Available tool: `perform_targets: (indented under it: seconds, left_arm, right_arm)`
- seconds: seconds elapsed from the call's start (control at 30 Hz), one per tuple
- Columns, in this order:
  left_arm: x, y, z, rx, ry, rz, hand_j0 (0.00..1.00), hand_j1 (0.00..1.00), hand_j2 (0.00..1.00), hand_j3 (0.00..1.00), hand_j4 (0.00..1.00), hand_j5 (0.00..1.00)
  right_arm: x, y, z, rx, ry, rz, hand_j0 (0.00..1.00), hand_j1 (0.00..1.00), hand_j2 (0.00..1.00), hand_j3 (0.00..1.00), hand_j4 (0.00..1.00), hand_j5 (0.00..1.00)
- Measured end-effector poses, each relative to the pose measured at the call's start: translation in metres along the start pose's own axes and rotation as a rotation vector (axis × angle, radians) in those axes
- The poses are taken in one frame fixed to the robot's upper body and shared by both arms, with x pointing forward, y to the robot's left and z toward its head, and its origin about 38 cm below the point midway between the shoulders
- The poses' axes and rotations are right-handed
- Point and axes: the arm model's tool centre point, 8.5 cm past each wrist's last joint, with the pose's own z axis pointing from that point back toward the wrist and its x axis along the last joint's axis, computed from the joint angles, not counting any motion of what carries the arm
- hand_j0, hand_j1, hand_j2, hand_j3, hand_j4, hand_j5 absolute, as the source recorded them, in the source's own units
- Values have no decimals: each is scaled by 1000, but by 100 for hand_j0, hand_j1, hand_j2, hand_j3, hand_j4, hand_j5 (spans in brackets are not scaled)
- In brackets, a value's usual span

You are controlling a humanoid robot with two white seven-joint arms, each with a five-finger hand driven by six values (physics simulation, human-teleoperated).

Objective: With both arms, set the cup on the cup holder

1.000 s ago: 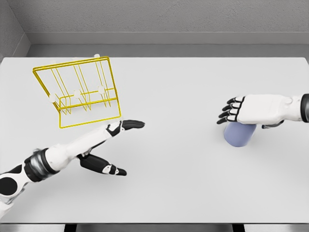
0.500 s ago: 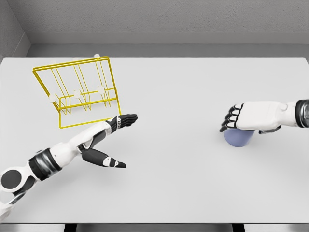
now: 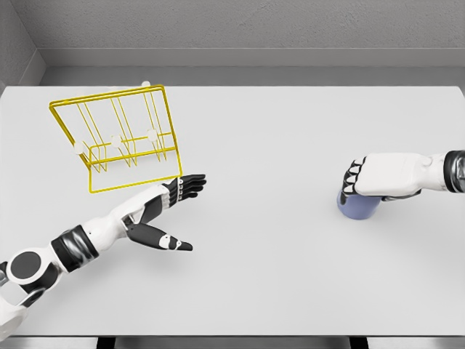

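Nearest the camera, the left arm comes in from the lower left corner and reaches across the white table (image 3: 261, 276). The left hand (image 3: 166, 211) is released and holds nothing: its fingers (image 3: 190, 185) stretch out flat toward the right, and the thumb (image 3: 163, 238) splays off toward the near edge. The fingertips lie just beside the near right corner of the rack.

Farther back on the right, the right arm enters from the right edge at about mid-height. The right hand (image 3: 378, 177) sits on top of the cup (image 3: 356, 206), its dark fingers curled down over the cup's left side. It looks like a grasp from above, though the hand hides the rim and the exact contact cannot be made out. The cup is pale blue and stands on the table, well apart from the rack.

At the far left stands the rack (image 3: 116, 142), a yellow wire frame with upright prongs tipped with white knobs. It rests on the table, tilted in the view.
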Motion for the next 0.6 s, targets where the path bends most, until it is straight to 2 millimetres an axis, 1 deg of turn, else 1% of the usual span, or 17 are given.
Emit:
perform_targets:
  seconds: [0.23,0.43,0.6]
  left_arm:
    - [-8,2,-2,12,21,-6,100,100,100,100,100,100]
    - [-13,0,-5,16,35,8,100,100,100,100,100,100]
    - [-20,0,-8,26,50,27,100,100,100,100,100,100]
  right_arm:
    - [-1,-5,4,-1,9,25,64,64,64,64,64,64]
    - [4,-20,12,-30,10,69,64,64,64,64,64,64]
    - [9,-31,10,-61,-1,89,64,64,64,64,64,64]
